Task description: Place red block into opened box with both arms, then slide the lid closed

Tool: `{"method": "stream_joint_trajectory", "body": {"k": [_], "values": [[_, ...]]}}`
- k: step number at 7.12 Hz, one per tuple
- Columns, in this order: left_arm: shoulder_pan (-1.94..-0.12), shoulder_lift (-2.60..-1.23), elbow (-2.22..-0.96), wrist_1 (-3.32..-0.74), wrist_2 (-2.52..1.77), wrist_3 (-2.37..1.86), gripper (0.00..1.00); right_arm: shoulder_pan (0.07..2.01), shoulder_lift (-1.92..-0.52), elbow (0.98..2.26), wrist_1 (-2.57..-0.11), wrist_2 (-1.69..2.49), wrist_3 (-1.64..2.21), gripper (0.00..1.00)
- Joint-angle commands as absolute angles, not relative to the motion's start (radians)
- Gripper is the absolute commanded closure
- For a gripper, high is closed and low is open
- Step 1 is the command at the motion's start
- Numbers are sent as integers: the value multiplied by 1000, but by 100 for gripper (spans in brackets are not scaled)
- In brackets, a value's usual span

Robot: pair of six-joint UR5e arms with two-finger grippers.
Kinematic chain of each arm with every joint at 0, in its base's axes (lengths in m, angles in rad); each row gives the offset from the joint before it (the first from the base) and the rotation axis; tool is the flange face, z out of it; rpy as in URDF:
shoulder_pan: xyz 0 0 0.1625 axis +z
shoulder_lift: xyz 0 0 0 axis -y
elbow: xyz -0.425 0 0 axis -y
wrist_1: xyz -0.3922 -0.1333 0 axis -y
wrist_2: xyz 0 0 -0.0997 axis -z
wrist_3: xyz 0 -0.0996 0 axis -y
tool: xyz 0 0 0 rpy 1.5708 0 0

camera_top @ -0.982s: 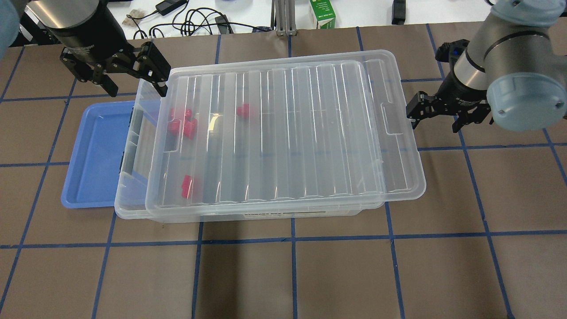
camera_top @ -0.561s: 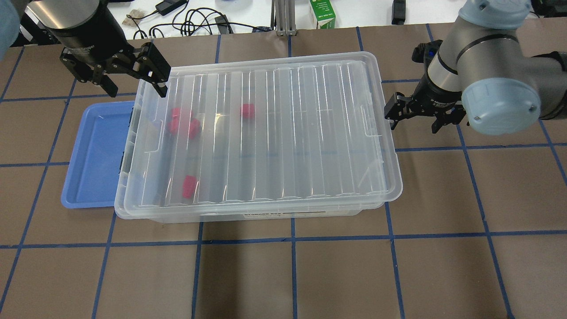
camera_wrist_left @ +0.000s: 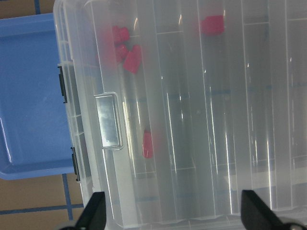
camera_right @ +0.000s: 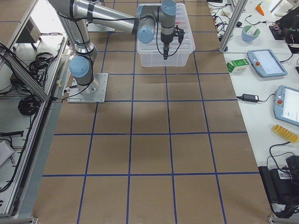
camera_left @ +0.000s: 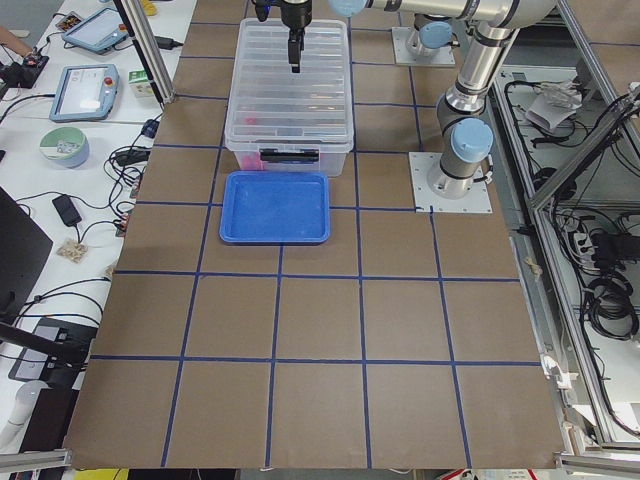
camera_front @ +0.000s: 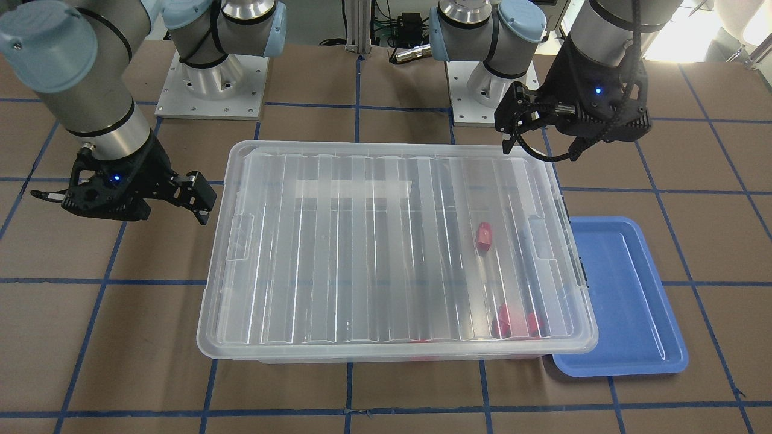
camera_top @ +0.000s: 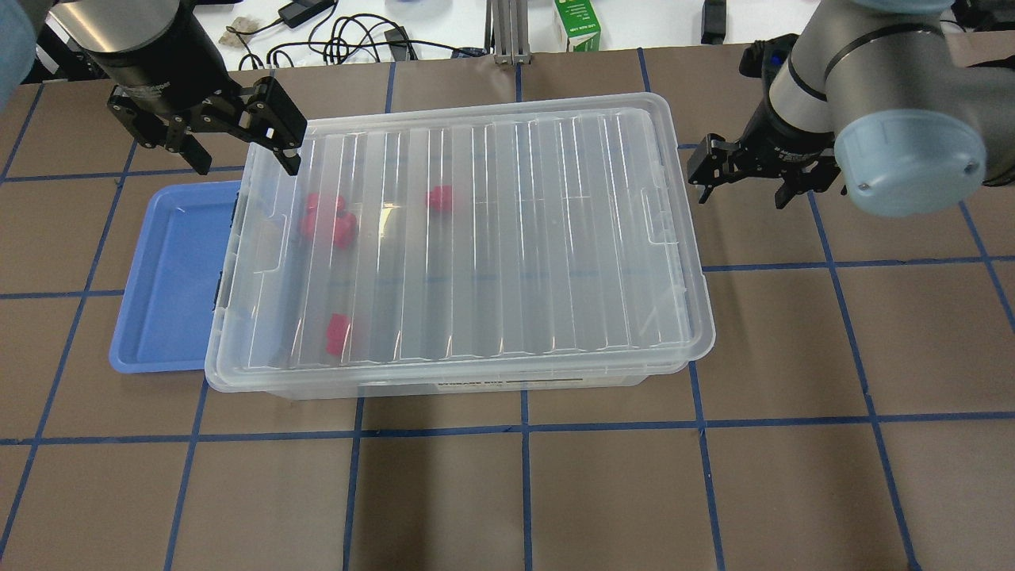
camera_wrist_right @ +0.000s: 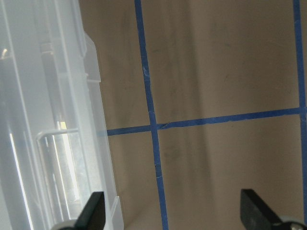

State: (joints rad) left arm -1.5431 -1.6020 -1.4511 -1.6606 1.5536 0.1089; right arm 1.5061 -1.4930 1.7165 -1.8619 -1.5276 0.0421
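Note:
The ribbed clear lid [camera_top: 476, 238] lies flat over the whole box [camera_top: 476, 386]. Through it show several red blocks: a cluster [camera_top: 329, 222] near the left end, one [camera_top: 440, 198] further in, one [camera_top: 338, 333] near the front. My left gripper [camera_top: 246, 159] hangs open over the box's far left corner, holding nothing. In the left wrist view its fingertips [camera_wrist_left: 93, 213] straddle the lid. My right gripper [camera_top: 743, 194] is open and empty, just off the box's right end. Its wrist view shows the lid's edge [camera_wrist_right: 91, 81] beside bare table.
A blue tray [camera_top: 170, 270] lies against the box's left end, partly under it. Cables [camera_top: 349, 36] and a green carton [camera_top: 576, 24] lie beyond the table's far edge. Both arm bases [camera_front: 211, 90] stand in front of the box.
The lid has slid left until it covers the box. The right gripper followed it leftward, then drew back a little toward the far side. The left gripper has stayed put.

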Motion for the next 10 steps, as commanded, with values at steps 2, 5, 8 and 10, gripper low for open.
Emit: {"method": "stream_joint_trajectory", "body": {"k": [2,5,8,10], "values": [[-1543,-1598,-1451,-1661,1555,109,0,1632,-1513,1405,-1518,-1540,179,0],[-1545,-1600,-1451,-1661,1555,109,0,1661,-1490,1376,-1480,-1539,175,0],[-1546,-1600,-1453,-1660,1554,109,0,1660,-1486,1371,-1477,-1560,170,0],[-1545,-1586,-1450,-1661,1555,109,0,1660,-1488,1373,-1476,-1565,170,0]]}}
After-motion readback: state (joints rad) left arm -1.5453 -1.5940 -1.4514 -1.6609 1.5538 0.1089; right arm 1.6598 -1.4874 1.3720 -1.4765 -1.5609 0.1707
